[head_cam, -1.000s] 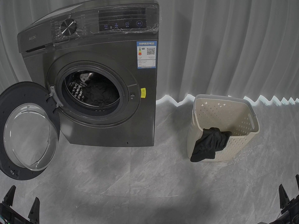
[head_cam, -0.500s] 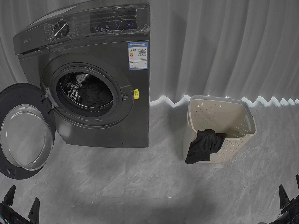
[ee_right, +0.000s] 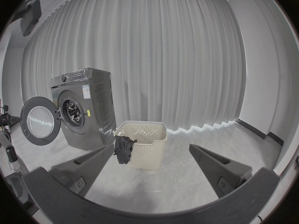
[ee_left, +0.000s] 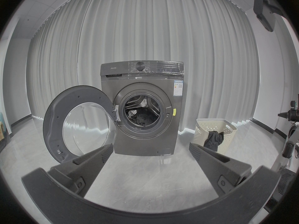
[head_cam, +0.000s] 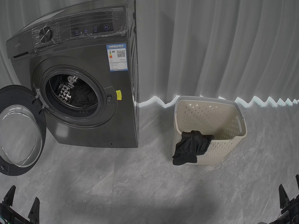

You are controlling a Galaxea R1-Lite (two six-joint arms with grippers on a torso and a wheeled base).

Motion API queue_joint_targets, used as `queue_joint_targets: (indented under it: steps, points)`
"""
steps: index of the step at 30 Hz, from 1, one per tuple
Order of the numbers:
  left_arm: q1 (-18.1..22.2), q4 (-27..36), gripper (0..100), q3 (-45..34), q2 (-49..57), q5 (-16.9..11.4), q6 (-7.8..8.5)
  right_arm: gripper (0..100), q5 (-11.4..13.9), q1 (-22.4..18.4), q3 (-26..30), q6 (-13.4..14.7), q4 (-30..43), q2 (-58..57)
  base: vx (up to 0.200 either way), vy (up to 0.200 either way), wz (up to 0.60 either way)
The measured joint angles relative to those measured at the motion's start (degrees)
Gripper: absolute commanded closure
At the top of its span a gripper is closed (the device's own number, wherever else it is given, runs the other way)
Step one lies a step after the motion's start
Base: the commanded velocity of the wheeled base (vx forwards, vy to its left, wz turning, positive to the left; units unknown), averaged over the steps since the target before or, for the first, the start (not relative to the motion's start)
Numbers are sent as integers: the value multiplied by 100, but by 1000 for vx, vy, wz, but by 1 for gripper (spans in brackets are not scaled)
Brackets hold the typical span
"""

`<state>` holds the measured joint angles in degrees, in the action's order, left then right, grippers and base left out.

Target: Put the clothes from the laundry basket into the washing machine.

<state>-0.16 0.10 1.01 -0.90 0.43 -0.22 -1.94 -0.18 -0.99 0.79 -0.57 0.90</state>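
Now the left gripper (ee_left: 150, 146) and right gripper (ee_right: 150, 147) are gaping empty over grey floor (head_cam: 140, 178); curtains (head_cam: 218, 41) are ringing the room.

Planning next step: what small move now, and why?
Probably drive nearer the laundry basket, so the right gripper can reach the black garment draped over its rim: that gripper is open, empty, short of it, and the washer door is open.
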Motion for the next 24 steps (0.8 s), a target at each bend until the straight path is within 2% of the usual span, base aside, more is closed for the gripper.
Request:
queue_joint_targets:
  steps: [7,19,24]
  points:
    - [-5,-2,0,0,0,1,-11,0,0,0,0,-1,0,2,0,-171,0]
    - [0,0,0,0,0,0,4,0,2,2,0,-1,-2,2,0,0,0]
    - [-5,0,0,0,-2,6,0,0,2,0,0,-6,-2,2,0,-200,0]
